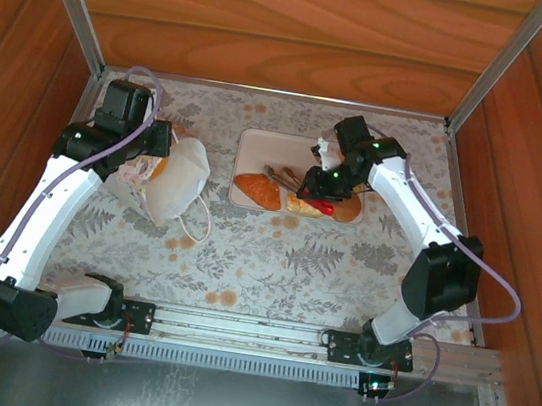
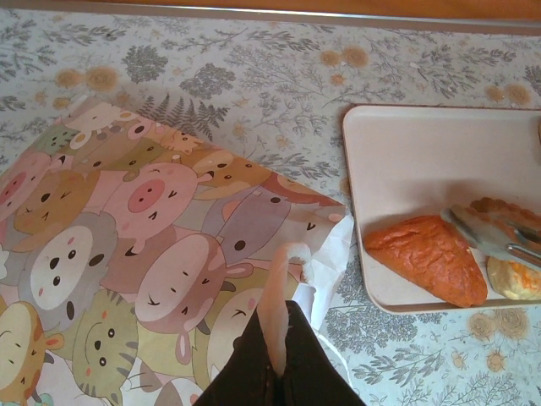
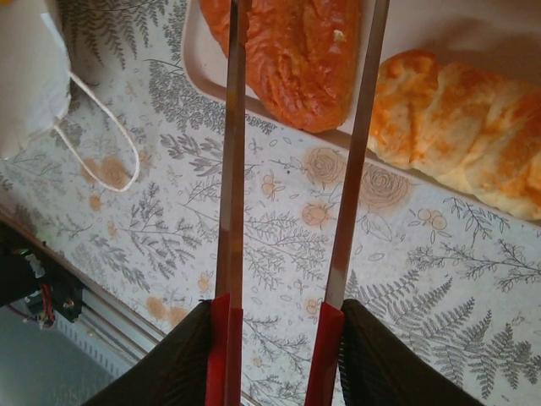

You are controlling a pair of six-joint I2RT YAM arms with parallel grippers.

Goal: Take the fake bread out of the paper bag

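Cloth (image 1: 274, 254) printed with ferns and flowers is lying spread beneath both claws. The paper bag (image 1: 178, 185) is lying on its side directly under the left claw (image 2: 275, 351), with its cartoon-animal face turned up and reaching ahead and to the left of the fingers (image 2: 245, 372). That claw is clenching a cord handle of the bag between them. The beige tray (image 2: 423, 144) is sitting ahead and to the right of the left claw, just beside the bag.

The right claw (image 3: 275, 334) is grasping metal tongs (image 3: 230, 169) by their red handles, and the two blades are standing apart. The fake bread (image 2: 431, 258) is resting on the tray. An orange loaf (image 3: 296, 51) is lying ahead of the right claw, beneath the blade tips. A paler braided loaf (image 3: 461, 135) is lying just to the right of the blades, along the tray's near rim. More bread appears to be sitting inside the bag. A white cord handle (image 3: 137, 162) is looping on the cloth to the right claw's left.
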